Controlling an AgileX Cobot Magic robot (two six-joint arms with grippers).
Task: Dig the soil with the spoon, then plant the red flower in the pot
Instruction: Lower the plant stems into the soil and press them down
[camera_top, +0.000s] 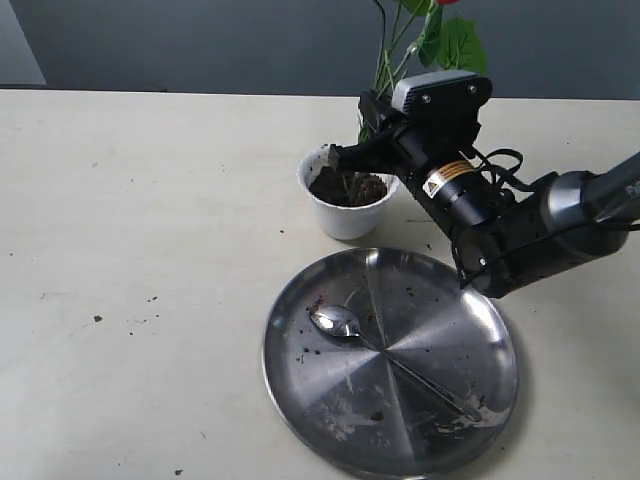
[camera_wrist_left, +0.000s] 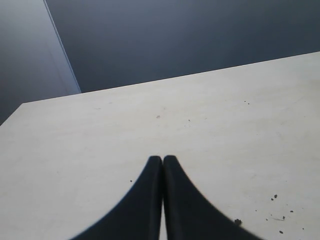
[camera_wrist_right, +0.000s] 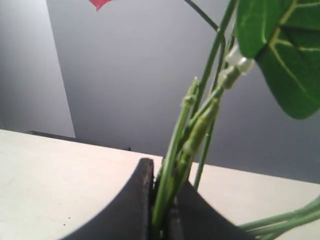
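The white pot (camera_top: 343, 214) stands behind the steel plate and holds dark soil (camera_top: 347, 187). The red flower (camera_top: 420, 35) stands upright, its green stems not yet in the soil; only a sliver of red bloom shows at the top edge. My right gripper (camera_top: 352, 152) is shut on the stem bundle (camera_wrist_right: 186, 150) just above the pot's rim. A green leaf (camera_wrist_right: 280, 47) hangs close to the right wrist camera. The silver spoon (camera_top: 345, 324) lies on the plate, bowl towards the left. My left gripper (camera_wrist_left: 162, 159) is shut with nothing in it, over bare table; it is out of the exterior view.
The large round steel plate (camera_top: 440, 300) sits at the front, smeared with soil crumbs. Loose soil specks (camera_top: 98, 318) dot the pale table on the left. A grey wall runs behind the table's far edge.
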